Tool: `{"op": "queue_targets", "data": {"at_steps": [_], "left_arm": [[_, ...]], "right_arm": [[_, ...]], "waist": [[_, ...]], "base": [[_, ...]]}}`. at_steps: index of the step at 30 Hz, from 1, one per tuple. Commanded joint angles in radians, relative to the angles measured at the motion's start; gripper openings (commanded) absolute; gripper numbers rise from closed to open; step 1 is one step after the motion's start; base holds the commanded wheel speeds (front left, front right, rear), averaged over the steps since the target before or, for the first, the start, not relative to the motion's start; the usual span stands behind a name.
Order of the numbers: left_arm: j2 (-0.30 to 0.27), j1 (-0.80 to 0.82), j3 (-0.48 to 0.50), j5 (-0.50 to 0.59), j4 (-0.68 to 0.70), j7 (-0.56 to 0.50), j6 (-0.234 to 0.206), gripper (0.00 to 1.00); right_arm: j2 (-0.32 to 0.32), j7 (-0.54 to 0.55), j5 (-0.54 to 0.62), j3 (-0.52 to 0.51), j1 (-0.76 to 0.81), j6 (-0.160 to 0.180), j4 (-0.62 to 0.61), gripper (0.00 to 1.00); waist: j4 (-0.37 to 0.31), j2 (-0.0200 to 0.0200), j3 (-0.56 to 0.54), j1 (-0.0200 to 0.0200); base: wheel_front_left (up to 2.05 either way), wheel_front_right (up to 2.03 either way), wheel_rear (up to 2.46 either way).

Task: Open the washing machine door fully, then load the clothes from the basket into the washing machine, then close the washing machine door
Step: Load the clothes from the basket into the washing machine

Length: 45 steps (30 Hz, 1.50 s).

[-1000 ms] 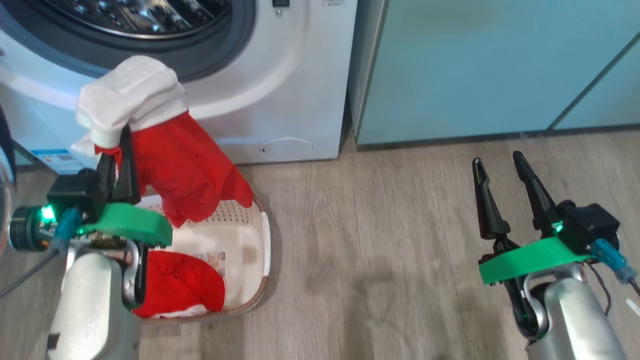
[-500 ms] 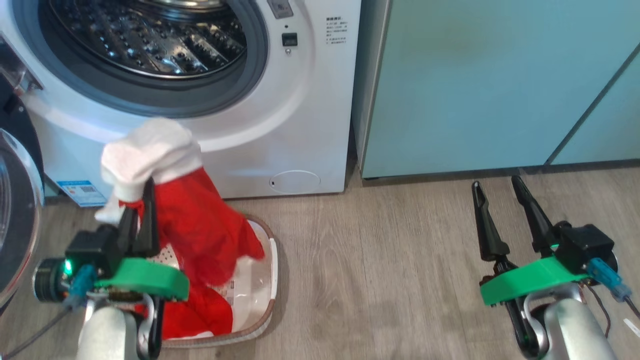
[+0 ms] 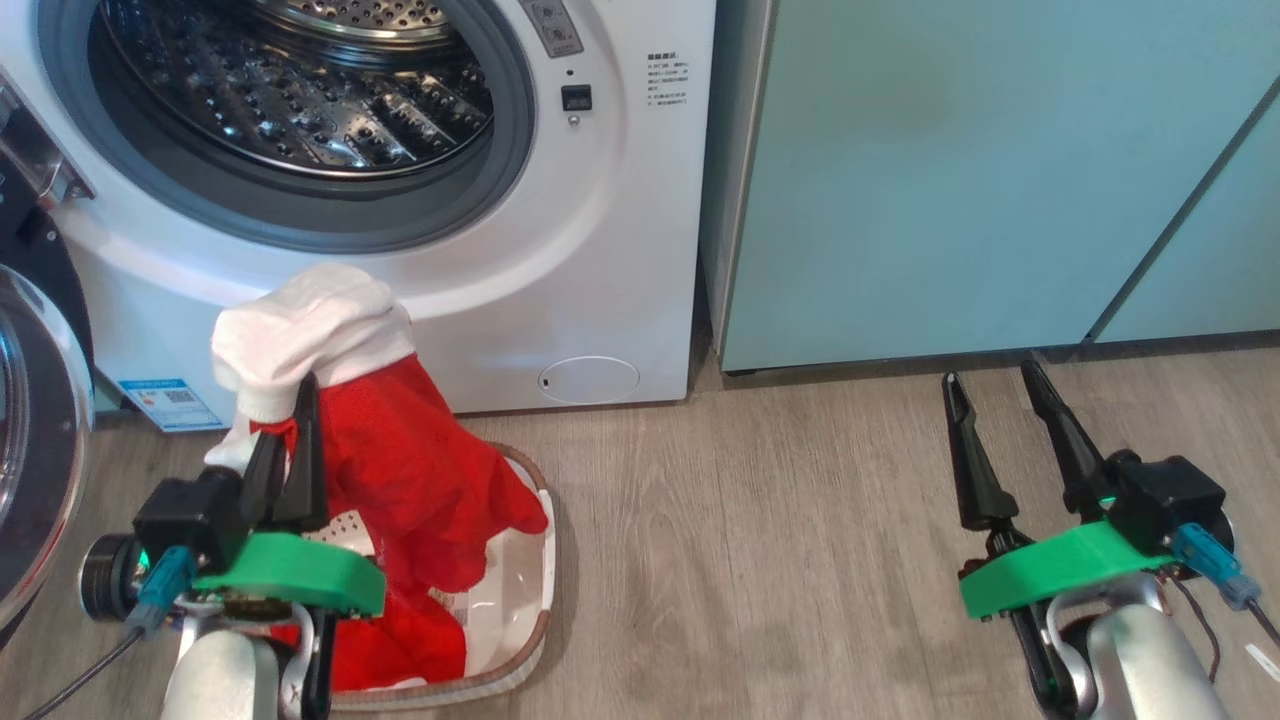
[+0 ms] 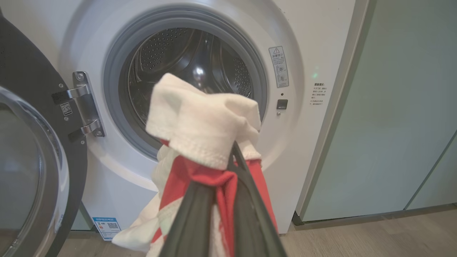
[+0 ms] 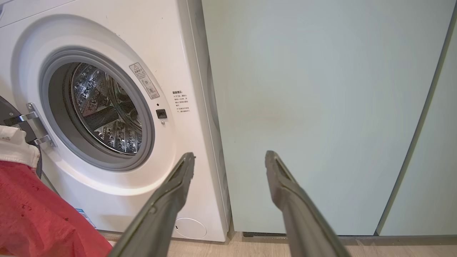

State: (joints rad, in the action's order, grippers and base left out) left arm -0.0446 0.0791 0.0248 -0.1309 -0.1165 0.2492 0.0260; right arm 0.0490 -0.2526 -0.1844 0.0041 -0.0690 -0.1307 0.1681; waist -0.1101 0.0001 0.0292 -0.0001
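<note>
firmly, left gripper (image 3: 298,412) clamps the clothes (image 3: 400,470) — over the basket (image 3: 545,570).

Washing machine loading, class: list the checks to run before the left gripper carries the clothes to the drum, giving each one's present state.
1. Round black-rimmed glass washing machine door swung open: ok.
2. Grey-rimmed drum opening of the white washing machine unblocked: ok.
3. Grip: left gripper shut on the red-and-white fabric clothes: ok.
4. Clothes clear of the cream perforated plastic basket: cannot tell; red fabric reaches into it.
5. Spare arm: right gripper open, off to the side: ok.
</note>
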Motion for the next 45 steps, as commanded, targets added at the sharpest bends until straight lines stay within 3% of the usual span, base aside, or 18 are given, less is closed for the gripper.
{"op": "queue_targets", "data": {"at_steps": [1, 15, 23, 31, 42, 45], "left_arm": [[-0.006, 0.031, 0.028, -0.004, 0.039, 0.013, -0.004, 0.0], [-0.006, 0.039, 0.043, -0.002, 0.053, 0.013, 0.001, 0.0], [-0.015, 0.153, 0.11, 0.009, 0.028, 0.013, 0.055, 0.0], [-0.081, 0.383, 0.199, 0.0, -0.029, 0.013, 0.085, 0.0], [-0.222, 0.683, 0.283, -0.023, -0.141, 0.013, 0.099, 0.0], [-0.306, 0.78, 0.269, -0.007, -0.203, 0.013, 0.102, 0.0]], "right_arm": [[0.001, -0.009, 0.001, 0.025, -0.014, 0.0, -0.027, 1.0], [0.001, -0.009, -0.012, 0.041, -0.015, 0.0, -0.033, 1.0], [0.001, -0.009, -0.024, 0.04, -0.046, 0.0, -0.053, 1.0], [0.001, -0.009, -0.047, 0.053, -0.11, 0.0, -0.071, 1.0], [0.001, -0.009, -0.11, 0.073, -0.162, 0.0, -0.088, 1.0], [0.001, -0.009, -0.131, 0.086, -0.176, 0.0, -0.093, 1.0]], "waist": [[-0.001, -0.0001, -0.002, 0.0001], [-0.038, -0.0001, 0.032, 0.0001], [-0.07, -0.0001, 0.146, 0.0001], [-0.116, -0.0001, 0.309, 0.0001], [-0.204, -0.0001, 0.491, 0.0001], [-0.232, -0.0001, 0.542, 0.0001]], "base": [[0.0, 0.0, 0.0], [0.0, 0.0, 0.0], [0.0, 0.0, 0.0], [0.0, 0.0, 0.0], [0.0, 0.0, 0.0], [0.0, 0.0, 0.0]]}}
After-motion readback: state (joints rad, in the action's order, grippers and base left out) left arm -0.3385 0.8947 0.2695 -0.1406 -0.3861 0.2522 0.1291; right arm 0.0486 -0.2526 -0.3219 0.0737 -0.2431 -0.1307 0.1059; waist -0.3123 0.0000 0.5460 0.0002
